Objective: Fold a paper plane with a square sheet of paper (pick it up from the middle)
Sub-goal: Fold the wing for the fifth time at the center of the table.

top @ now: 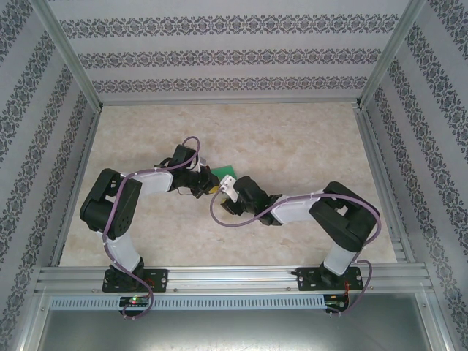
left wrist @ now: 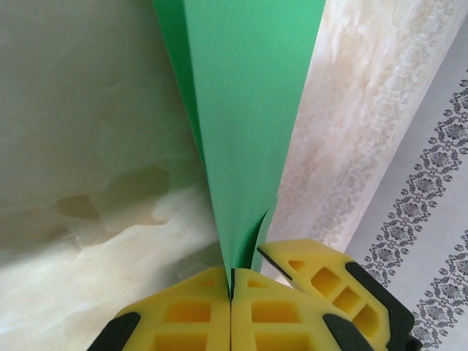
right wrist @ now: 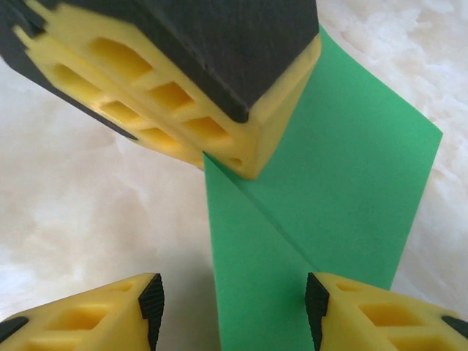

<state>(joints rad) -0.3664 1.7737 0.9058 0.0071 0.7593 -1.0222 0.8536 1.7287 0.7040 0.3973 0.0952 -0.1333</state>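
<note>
The square sheet of paper is bright green and folded, with a diagonal crease across it. It rises as a long narrow wedge from my left gripper, which is shut on its pointed end. From the right wrist view, the left gripper's yellow fingers pinch the paper's corner from above. My right gripper is open, its pads apart on either side of the paper's lower flap. One right finger sits just beside the left jaws. Both grippers meet at mid-table.
The marble-patterned table is bounded by metal frame posts and patterned walls on three sides. A purple cable loops below the right wrist.
</note>
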